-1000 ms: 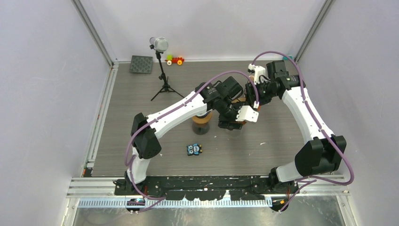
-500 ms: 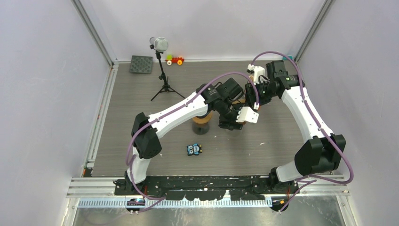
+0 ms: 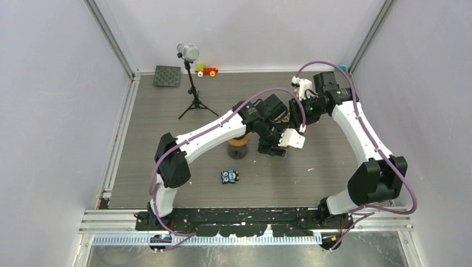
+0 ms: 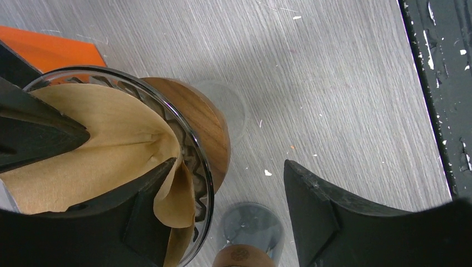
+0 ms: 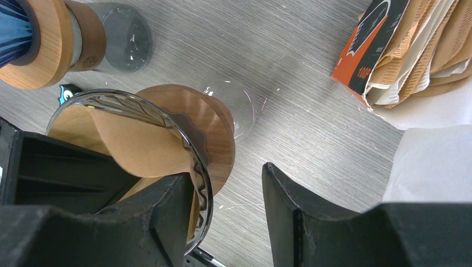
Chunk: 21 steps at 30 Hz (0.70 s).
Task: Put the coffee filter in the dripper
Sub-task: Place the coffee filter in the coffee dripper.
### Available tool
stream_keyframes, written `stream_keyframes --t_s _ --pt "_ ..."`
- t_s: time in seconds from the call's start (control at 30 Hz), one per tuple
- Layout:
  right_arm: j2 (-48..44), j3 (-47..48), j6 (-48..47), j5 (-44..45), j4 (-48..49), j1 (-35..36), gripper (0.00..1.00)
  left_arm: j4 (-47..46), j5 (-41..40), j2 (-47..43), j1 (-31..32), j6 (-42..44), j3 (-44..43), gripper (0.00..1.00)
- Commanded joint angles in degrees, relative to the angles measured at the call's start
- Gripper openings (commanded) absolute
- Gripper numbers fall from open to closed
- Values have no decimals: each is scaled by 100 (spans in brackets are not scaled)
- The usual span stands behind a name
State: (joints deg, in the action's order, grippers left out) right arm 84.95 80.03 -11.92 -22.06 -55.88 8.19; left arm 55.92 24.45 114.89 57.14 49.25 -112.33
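Now one filter (image 4: 83, 144) lies in one dripper (image 4: 207, 129), both arms' jaws spread wide at its rim.

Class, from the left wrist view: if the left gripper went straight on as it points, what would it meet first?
Most likely the coffee filter lining the dripper: the left gripper straddles the glass rim, one finger inside on the paper.

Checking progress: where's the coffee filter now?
In both wrist views the coffee filter sits inside the glass dripper, mid-table, beside the wood-collared jar.
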Motion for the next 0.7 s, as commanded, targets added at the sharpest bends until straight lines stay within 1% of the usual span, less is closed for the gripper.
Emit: stream_keyframes --t_s 0.0,0.4,0.67 --pt "38 102 -139 189 -29 -11 52 180 63 -222 33 105 177 69" --pt "24 254 -187 222 -157 -10 52 213 29 -282 27 159 150 71" --pt "-46 484 -145 117 -324 -11 53 135 -121 -385 33 -51 -44 79"
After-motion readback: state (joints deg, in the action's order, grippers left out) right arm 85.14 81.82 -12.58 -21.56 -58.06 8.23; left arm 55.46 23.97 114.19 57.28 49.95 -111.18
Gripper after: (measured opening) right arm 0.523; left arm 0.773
